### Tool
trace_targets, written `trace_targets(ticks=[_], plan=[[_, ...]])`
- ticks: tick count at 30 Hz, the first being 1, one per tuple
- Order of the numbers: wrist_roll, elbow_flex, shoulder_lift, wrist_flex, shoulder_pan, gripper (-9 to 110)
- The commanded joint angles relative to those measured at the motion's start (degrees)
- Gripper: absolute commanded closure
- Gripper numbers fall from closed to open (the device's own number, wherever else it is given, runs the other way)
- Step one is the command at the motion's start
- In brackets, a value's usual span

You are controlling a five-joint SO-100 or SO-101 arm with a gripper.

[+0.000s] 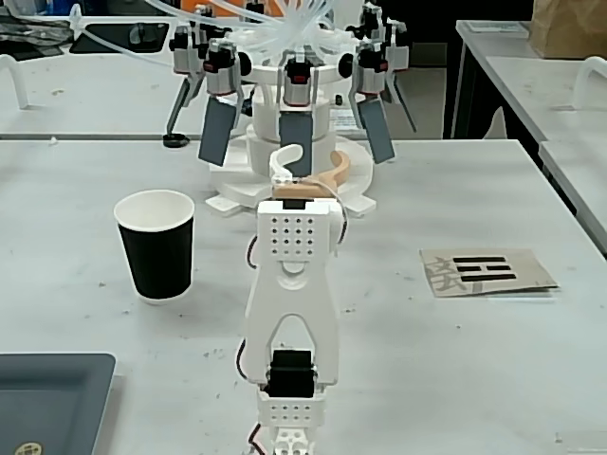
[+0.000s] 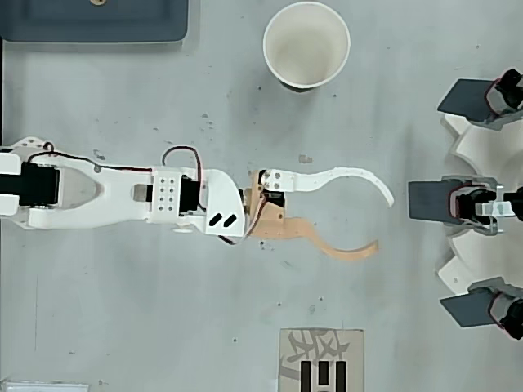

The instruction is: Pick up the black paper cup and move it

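White printed arm (image 2: pixel 106 194) with perforated panel; black servos; red and black cables; gripper (image 2: pixel 382 220) fingers curved, one white, one tan.

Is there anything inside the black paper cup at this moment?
In the overhead view the black paper cup shows only a bare white inside and floor. The fixed view shows its outer wall, not the bottom. The open gripper is apart from it.

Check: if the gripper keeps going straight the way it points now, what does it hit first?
Likely the white multi-armed fixture at the table's far side; the open gripper points at its middle dark paddle. The black paper cup sits off-line. Height unclear.
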Motion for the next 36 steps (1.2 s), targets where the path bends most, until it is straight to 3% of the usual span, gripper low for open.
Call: trace_targets(ticks=[1,18,36], plan=[[-6.4,-4.1,-2.7,-6.6,1.4,89],[-6.2,-2.8,-1.9,-7.0,1.6,89],[-5.3,18.5,12.9,-13.5,2.6,85]])
